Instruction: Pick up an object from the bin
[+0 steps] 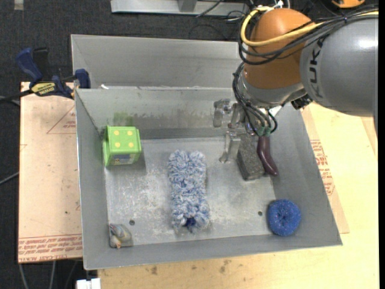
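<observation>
Looked down into a grey metal bin (90, 179) from above and a little to one side. Reached in from the right with a thick silver arm (352, 59), capped at the wrist by a rounded orange cover (280, 41) with cables looped around it. Ended in a metal gripper (236, 152), hanging low over the far right part of the bin floor. Could not tell how far open the gripper stood, nor make out anything in its hold.

Found the nearest thing just to the right of the gripper: a small grey block (249, 164), standing on the floor at the far right of the bin. Could not tell whether gripper and block were touching or just apart. Found a dark purple, curved, pod-shaped piece (267, 156) right against the block's right side, close to the bin's right wall.

Noted four more things, all apart from the gripper. At the far left, near the left wall, a bright green cube (123, 144) with yellow dots on its top face. In the middle of the floor, a long fuzzy blue-and-white cloth (188, 190), stretched from far to near. In the near right corner, a round blue scrubber ball (283, 217). In the near left corner, a small pale figure (119, 236), too small to identify.
</observation>
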Robot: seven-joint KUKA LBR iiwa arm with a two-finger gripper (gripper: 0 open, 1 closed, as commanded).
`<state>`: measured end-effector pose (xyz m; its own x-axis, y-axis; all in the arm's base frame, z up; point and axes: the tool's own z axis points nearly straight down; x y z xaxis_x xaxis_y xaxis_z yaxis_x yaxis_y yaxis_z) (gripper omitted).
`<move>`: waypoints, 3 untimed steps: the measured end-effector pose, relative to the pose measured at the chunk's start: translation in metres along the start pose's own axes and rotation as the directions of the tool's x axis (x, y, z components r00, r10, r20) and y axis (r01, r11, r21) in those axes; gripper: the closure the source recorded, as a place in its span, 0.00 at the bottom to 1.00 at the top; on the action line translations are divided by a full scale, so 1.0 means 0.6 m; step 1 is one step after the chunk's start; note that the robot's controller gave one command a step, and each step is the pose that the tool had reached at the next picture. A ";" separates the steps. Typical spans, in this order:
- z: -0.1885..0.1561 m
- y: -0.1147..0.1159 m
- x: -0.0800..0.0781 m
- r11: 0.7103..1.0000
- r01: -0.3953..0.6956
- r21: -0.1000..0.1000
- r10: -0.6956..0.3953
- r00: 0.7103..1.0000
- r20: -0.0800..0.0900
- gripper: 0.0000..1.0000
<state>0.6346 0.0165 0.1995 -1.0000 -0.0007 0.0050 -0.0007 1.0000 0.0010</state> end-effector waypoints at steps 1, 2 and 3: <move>-0.008 0.000 -0.001 1.000 0.000 0.000 0.000 1.000 0.007 0.00; 0.072 0.035 0.001 1.000 0.020 0.001 -0.020 1.000 0.014 0.00; 0.170 0.055 0.023 0.992 -0.124 -0.002 0.124 0.992 0.008 0.00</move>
<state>0.6203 0.0496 0.0976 -0.9924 0.1231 -0.0030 0.1231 0.9924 0.0019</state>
